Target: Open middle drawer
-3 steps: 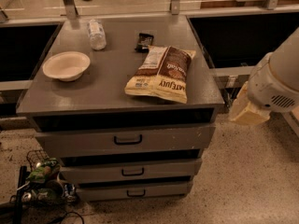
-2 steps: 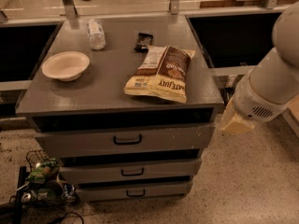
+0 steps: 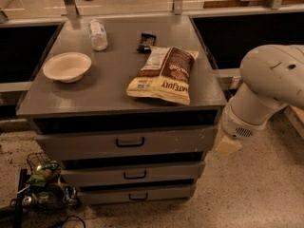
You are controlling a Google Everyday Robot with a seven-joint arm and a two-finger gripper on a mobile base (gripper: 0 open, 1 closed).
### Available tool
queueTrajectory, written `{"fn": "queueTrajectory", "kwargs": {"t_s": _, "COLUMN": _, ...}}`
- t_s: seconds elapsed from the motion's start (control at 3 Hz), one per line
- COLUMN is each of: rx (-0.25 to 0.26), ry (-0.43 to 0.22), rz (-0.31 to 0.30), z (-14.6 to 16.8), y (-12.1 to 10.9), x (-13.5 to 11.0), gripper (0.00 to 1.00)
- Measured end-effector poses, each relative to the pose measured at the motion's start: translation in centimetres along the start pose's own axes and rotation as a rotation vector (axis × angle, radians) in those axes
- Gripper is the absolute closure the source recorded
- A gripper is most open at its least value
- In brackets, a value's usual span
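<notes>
Hand [image 3: 228,145] moved down, near shut middle drawer [image 3: 135,175].

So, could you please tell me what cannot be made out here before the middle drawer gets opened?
Camera view:
- gripper, right of the cabinet beside the top drawer: mostly hidden behind the arm's wrist.
- middle drawer: inside hidden behind its front panel.
- dark packet behind the chip bag: label too small to read.
- floor clutter: cut off by the left edge.
</notes>
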State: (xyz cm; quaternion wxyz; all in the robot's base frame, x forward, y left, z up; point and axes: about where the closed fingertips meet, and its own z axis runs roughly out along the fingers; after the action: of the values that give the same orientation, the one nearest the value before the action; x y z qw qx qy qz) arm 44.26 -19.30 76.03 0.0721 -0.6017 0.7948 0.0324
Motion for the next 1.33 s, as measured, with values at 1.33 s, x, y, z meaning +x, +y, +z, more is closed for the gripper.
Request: {"fn": "queueTrajectory", "kwargs": {"t_s": 1.33, "rx": -0.024, "ry": -0.038, "rz": 0.0, "z": 7.0, "y": 5.5, "x": 0.0, "gripper": 1.0}}
